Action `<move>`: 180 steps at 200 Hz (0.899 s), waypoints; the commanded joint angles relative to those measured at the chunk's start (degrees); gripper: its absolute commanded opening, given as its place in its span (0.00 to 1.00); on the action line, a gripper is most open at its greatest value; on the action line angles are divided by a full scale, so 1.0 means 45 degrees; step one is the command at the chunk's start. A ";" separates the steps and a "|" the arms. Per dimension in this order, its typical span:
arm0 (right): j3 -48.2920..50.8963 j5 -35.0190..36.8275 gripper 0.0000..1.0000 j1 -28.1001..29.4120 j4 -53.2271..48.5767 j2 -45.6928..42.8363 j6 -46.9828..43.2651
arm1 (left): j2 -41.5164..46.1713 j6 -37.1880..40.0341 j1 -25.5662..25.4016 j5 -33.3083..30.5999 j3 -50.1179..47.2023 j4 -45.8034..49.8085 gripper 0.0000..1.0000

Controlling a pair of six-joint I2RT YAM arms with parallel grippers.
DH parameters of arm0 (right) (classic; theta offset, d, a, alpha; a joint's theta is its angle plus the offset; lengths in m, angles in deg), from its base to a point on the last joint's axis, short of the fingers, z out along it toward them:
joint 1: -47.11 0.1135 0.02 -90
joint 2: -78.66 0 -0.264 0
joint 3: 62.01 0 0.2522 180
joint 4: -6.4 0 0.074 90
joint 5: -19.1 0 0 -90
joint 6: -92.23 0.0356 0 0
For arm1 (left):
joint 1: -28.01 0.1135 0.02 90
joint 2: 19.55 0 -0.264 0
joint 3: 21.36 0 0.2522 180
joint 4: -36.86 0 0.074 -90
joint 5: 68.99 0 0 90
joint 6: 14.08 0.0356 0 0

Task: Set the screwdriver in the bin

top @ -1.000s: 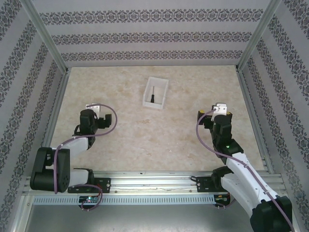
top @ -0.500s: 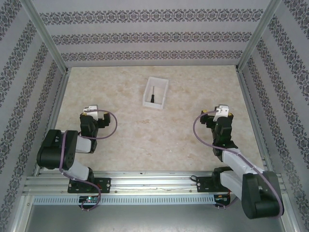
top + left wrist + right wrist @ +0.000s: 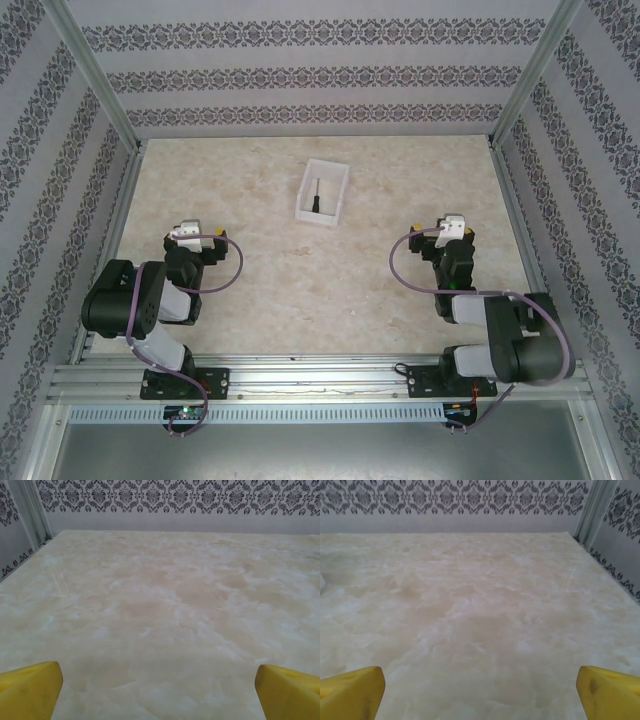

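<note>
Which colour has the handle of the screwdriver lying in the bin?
Black. The screwdriver shows best in the top external view, inside the white bin.

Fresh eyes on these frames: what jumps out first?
The white bin at the far middle of the table, with the screwdriver lying inside it. Then the two arms folded low by the near edge. The left gripper and right gripper hold nothing, yellow fingers spread wide above the marbled top.
</note>
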 commanded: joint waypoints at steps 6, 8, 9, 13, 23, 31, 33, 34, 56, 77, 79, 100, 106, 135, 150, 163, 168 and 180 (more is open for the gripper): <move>-0.0827 -0.0636 0.98 -0.0145 0.1030 0.1327 -0.0048 | 0.0373 -0.0305 0.0121 -0.0299 0.0689 0.1148 0.99; -0.0901 -0.0670 0.98 -0.0155 0.1065 0.1480 -0.0052 | 0.0380 -0.0319 0.0121 -0.0310 0.0750 0.1294 0.99; -0.0920 -0.0679 0.98 -0.0160 0.1146 0.1574 -0.0036 | 0.0378 -0.0328 0.0121 -0.0328 0.0793 0.1371 0.99; -0.1055 -0.0674 0.98 -0.0155 0.1484 0.1934 -0.0022 | 0.0421 -0.0351 0.0123 -0.0389 0.0938 0.1691 0.99; -0.1481 -0.0889 0.98 -0.0212 0.0716 0.2026 -0.0024 | 0.0497 -0.0377 0.0122 -0.0402 0.1324 0.2491 0.99; -0.2293 -0.0958 0.98 -0.0315 -0.1199 0.1677 0.0101 | 0.0465 -0.0305 0.0121 -0.0276 0.1570 0.2904 0.99; -0.2367 -0.1029 0.98 -0.0349 -0.1382 0.1656 0.0103 | 0.0442 -0.0285 0.0121 -0.0231 0.1620 0.2983 0.99; -0.2366 -0.1054 0.98 -0.0365 -0.1396 0.1633 0.0110 | 0.0448 -0.0272 0.0121 -0.0211 0.1657 0.3045 0.99; -0.2099 -0.1201 0.98 -0.0478 -0.0429 0.1891 0.0225 | 0.0512 -0.0070 0.0101 0.0280 0.2280 0.4258 0.99; -0.2049 -0.1198 0.98 -0.0468 -0.0228 0.1927 0.0195 | 0.0493 -0.0005 0.0101 0.0428 0.2305 0.4290 0.99; -0.2027 -0.1206 0.98 -0.0461 -0.0153 0.1938 0.0200 | 0.0493 -0.0005 0.0101 0.0433 0.2302 0.4282 0.99; -0.2019 -0.1234 0.98 -0.0459 -0.0218 0.1916 0.0181 | 0.0493 -0.0014 0.0101 0.0435 0.2272 0.4243 0.99; -0.2014 -0.1227 0.98 -0.0458 -0.0200 0.1906 0.0185 | 0.0492 -0.0005 0.0111 0.0476 0.2281 0.4248 0.99; -0.2014 -0.1203 0.98 -0.0458 -0.0219 0.1903 0.0193 | 0.0493 0.0015 0.0101 0.0493 0.2281 0.4276 0.99; -0.2033 -0.1201 0.98 -0.0458 -0.0238 0.1908 0.0193 | 0.0493 0.0015 0.0101 0.0494 0.2291 0.4269 0.99; -0.2043 -0.1210 0.98 -0.0448 -0.0257 0.1903 0.0185 | 0.0487 0.0015 0.0101 0.0494 0.2291 0.4260 0.99; -0.2052 -0.1205 0.98 -0.0454 -0.0262 0.1921 0.0194 | 0.0492 0.0010 0.0101 0.0494 0.2286 0.4275 0.99; -0.2053 -0.1215 0.98 -0.0439 -0.0260 0.1905 0.0156 | 0.0493 0.0015 0.0104 0.0494 0.2281 0.4260 0.99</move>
